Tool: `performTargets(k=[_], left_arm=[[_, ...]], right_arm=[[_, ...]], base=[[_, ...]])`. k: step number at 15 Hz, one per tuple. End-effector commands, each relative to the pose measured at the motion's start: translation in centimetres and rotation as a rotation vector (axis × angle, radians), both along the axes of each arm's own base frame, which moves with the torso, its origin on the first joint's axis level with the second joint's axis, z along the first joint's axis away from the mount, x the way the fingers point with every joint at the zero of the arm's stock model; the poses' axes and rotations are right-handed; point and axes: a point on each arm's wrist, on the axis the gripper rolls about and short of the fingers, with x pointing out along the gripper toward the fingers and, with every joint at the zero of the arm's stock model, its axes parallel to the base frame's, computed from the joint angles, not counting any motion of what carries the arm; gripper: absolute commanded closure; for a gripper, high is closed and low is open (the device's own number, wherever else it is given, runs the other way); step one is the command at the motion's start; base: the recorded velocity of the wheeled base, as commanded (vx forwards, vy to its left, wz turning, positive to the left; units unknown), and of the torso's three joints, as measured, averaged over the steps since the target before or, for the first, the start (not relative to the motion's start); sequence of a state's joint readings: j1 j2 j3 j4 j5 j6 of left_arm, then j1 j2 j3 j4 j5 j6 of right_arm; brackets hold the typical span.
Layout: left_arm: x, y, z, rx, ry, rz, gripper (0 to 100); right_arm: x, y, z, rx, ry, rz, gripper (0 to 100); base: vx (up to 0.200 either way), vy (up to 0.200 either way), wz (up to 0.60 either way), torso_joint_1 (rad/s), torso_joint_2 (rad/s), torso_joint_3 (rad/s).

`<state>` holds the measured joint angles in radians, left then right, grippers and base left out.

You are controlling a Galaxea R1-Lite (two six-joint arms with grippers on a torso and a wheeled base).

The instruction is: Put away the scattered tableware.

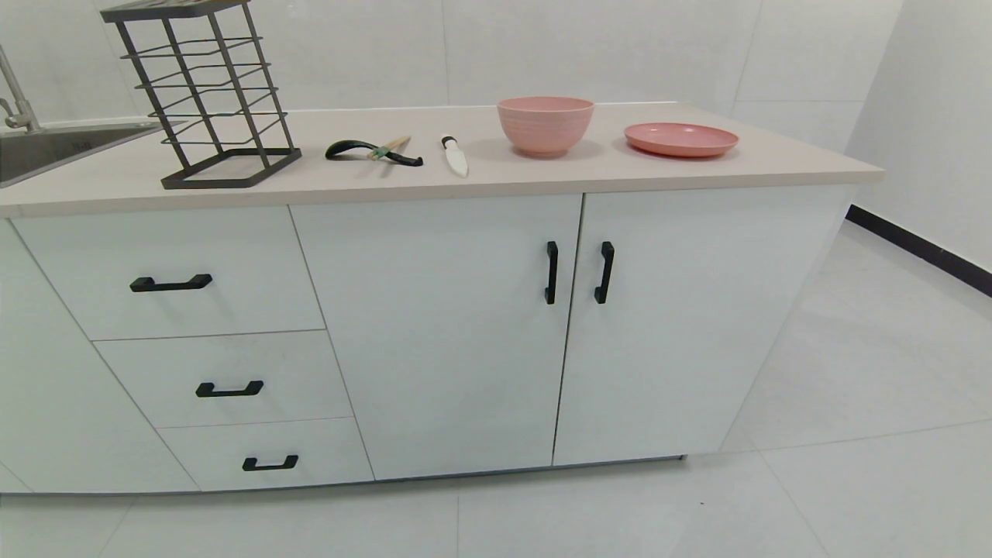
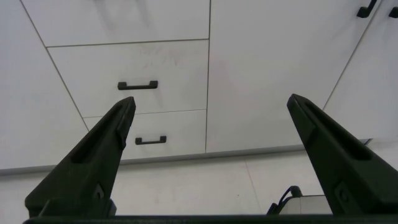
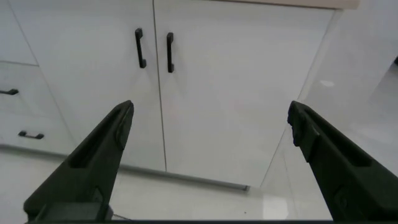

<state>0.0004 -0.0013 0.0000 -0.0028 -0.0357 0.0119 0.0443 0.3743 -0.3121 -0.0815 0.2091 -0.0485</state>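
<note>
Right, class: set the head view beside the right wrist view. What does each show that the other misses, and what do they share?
Head view's own: the countertop carrying a pink bowl, pink plate, knife, black spoon and wire rack, with the sink at the left end.
Right wrist view's own: the right pincer, open and holding nothing.
Shared: the two white cupboard doors with black handles, the drawers beside them, and the tiled floor.
</note>
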Motion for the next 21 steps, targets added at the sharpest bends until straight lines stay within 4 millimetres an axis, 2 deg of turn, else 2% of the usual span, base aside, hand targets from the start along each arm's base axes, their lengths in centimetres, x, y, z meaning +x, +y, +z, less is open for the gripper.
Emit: performTargets(k=[1,3,5,6,8,9,10,16,18,21], left_arm=[[0.0,0.0,0.0,0.000,0.001,-0.001,0],[0.0,0.0,0.0,0.000,0.001,-0.001,0],[0.0,0.0,0.0,0.000,0.001,0.002,0],[0.0,0.0,0.0,0.000,0.001,-0.001,0],[0.0,0.0,0.0,0.000,0.001,-0.001,0],[0.0,0.0,0.0,0.000,0.001,-0.001,0],[0.0,0.0,0.0,0.000,0.001,-0.001,0],[0.0,0.0,0.0,0.000,0.001,-0.001,0],[0.0,0.0,0.0,0.002,0.001,-0.003,0],[0.0,0.0,0.0,0.002,0.002,-0.003,0]], right_arm=[[3.9,0.3,2.0,-0.013,0.128,0.046,0],[6.7,0.6,3.2,-0.015,0.135,0.046,0],[10.0,0.9,3.6,-0.015,0.130,0.061,0],[12.7,1.3,3.1,-0.016,0.143,0.138,0],[15.8,1.6,2.2,-0.043,0.164,0.211,0],[18.8,2.0,1.0,-0.069,0.173,0.234,0],[20.3,2.3,0.1,-0.075,0.176,0.257,0],[26.9,6.0,-3.3,-0.088,0.220,0.424,0],[29.9,7.7,-4.3,-0.102,0.216,0.477,0],[34.0,9.1,-5.8,-0.099,0.186,0.517,0]], base=[[0.000,0.000,0.00,0.000,0.00,0.000],[0.000,0.000,0.00,0.000,0.00,0.000],[0.000,0.000,0.00,0.000,0.00,0.000],[0.000,0.000,0.00,0.000,0.00,0.000],[0.000,0.000,0.00,0.000,0.00,0.000],[0.000,0.000,0.00,0.000,0.00,0.000],[0.000,0.000,0.00,0.000,0.00,0.000],[0.000,0.000,0.00,0.000,0.00,0.000],[0.000,0.000,0.00,0.000,0.00,0.000],[0.000,0.000,0.00,0.000,0.00,0.000]])
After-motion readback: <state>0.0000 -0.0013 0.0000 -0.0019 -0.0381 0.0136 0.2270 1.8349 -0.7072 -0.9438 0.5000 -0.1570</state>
